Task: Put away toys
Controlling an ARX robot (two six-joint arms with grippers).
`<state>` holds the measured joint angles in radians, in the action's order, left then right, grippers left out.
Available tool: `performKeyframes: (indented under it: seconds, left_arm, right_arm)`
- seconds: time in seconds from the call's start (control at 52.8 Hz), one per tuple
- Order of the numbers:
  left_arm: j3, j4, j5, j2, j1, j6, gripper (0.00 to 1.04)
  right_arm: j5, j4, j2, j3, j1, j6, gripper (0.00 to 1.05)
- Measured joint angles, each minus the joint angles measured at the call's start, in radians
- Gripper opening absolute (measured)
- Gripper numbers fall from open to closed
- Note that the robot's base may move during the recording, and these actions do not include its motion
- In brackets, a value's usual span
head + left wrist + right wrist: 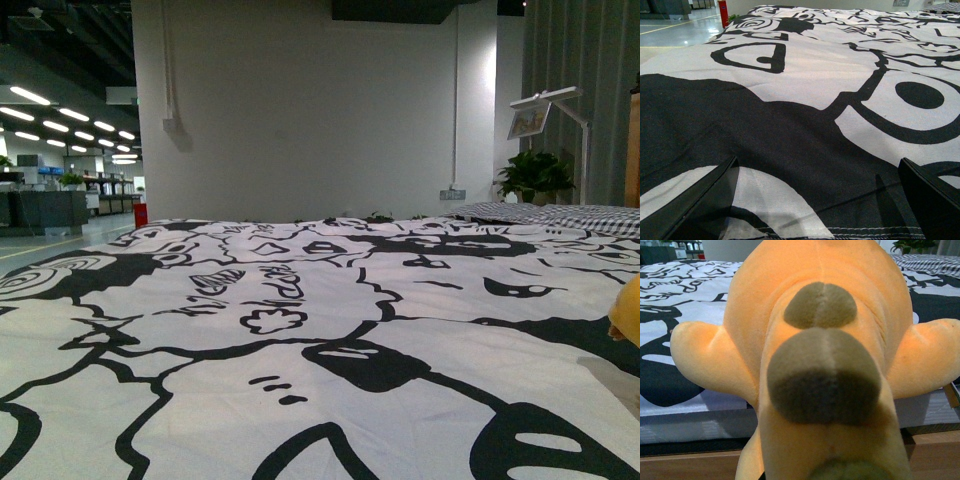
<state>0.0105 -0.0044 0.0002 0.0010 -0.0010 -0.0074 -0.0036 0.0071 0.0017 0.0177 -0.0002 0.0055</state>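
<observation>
One yellow-orange plush toy (815, 365) is in sight, with two stubby limbs spread to its sides. One bed (685, 426) carries one black-and-white patterned cover (200, 330). Beyond its far right corner stand one potted plant (535, 175) and one white lamp (560, 100). One red object (140, 213) stands beyond the far left corner. The left end effector (818, 162) shows two dark fingers (700, 205)

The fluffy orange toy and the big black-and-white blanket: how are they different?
The soft yellow-orange plush animal is orange with brown patches; the black-and-white cartoon-print bed cover is white with black drawings. The plush animal is plump with stubby limbs; the bed cover lies spread flat. In the front view the bed cover fills much of the picture; the plush animal only peeks in at the right edge. Both look soft.
</observation>
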Motion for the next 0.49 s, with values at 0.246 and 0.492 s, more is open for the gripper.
performKeyframes:
  seconds: [0.246,0.492]
  left_arm:
    - [0.0,0.0,0.0,0.0,0.0,0.0,0.98]
    - [0.0,0.0,0.0,0.0,0.0,0.0,0.98]
  right_arm:
    - [0.0,0.0,0.0,0.0,0.0,0.0,0.07]
    - [0.0,0.0,0.0,-0.002,0.0,0.0,0.07]
